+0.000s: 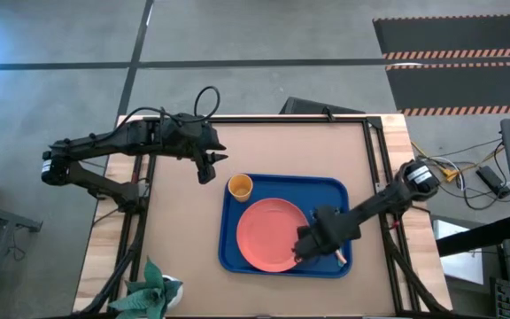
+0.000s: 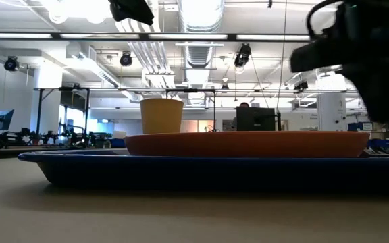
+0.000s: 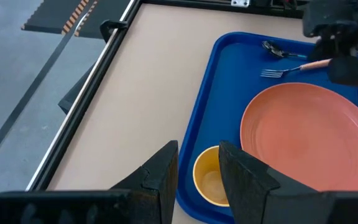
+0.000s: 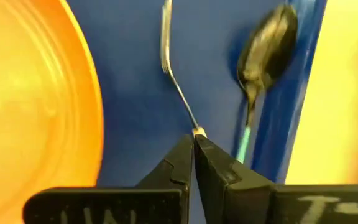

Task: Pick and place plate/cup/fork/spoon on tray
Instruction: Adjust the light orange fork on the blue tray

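Note:
The blue tray (image 1: 328, 191) lies mid-table. On it rest the coral plate (image 1: 271, 233), the orange-yellow cup (image 1: 240, 186) in the far left corner and the teal-handled spoon (image 4: 267, 50). The spoon lies along the tray's right rim. My right gripper (image 4: 193, 152) is shut on the fork. It holds the fork by its handle, pointing down, and the low view shows it raised above the plate's rim. My left gripper (image 3: 197, 168) is open and empty, high over the table beyond the tray's far left corner.
Bare tabletop (image 1: 184, 230) stretches left of the tray. A green leafy toy (image 1: 151, 288) sits at the table's near left edge. Black frame rails (image 1: 372, 151) run along the table's far and right sides.

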Controlling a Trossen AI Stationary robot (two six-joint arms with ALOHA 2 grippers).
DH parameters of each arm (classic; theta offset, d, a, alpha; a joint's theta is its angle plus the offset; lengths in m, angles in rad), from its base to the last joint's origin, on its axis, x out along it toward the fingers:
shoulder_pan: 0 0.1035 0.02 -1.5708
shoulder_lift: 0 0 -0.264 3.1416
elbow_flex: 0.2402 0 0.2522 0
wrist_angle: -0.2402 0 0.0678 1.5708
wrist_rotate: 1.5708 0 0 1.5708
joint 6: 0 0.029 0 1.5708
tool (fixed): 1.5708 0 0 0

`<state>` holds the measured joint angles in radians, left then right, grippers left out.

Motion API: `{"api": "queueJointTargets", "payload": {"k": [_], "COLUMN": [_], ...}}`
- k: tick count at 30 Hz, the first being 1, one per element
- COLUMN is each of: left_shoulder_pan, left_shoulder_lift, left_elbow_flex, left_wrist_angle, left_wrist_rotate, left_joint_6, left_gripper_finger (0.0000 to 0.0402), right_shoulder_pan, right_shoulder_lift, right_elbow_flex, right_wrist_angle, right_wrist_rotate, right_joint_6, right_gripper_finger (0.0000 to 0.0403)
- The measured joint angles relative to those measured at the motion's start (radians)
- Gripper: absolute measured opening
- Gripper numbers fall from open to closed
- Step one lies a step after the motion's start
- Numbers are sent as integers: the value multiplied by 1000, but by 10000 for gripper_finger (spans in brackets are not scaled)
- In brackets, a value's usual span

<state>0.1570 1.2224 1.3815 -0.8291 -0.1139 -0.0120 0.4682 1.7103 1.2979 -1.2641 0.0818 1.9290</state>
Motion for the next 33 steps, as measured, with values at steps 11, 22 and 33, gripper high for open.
{"api": "queueJointTargets", "payload": {"k": [11, 22, 33], "left_shoulder_pan": [0, 0, 0], "left_shoulder_lift": [0, 0, 0], "left_elbow_flex": [0, 0, 0], "left_wrist_angle": [0, 1, 1], "left_wrist_rotate": [0, 1, 1], "left_joint_6": [-1, -7, -6], "left_gripper_finger": [99, 99, 99], "right_shoulder_pan": [113, 155, 154], "right_shoulder_lift": [0, 1, 1], "right_elbow_flex": [-93, -125, -170], "right_wrist_angle": [131, 166, 149], "right_wrist_rotate": [-60, -56, -55], "right_joint_6": [154, 251, 226], "right_gripper_finger": [8, 8, 8]}}
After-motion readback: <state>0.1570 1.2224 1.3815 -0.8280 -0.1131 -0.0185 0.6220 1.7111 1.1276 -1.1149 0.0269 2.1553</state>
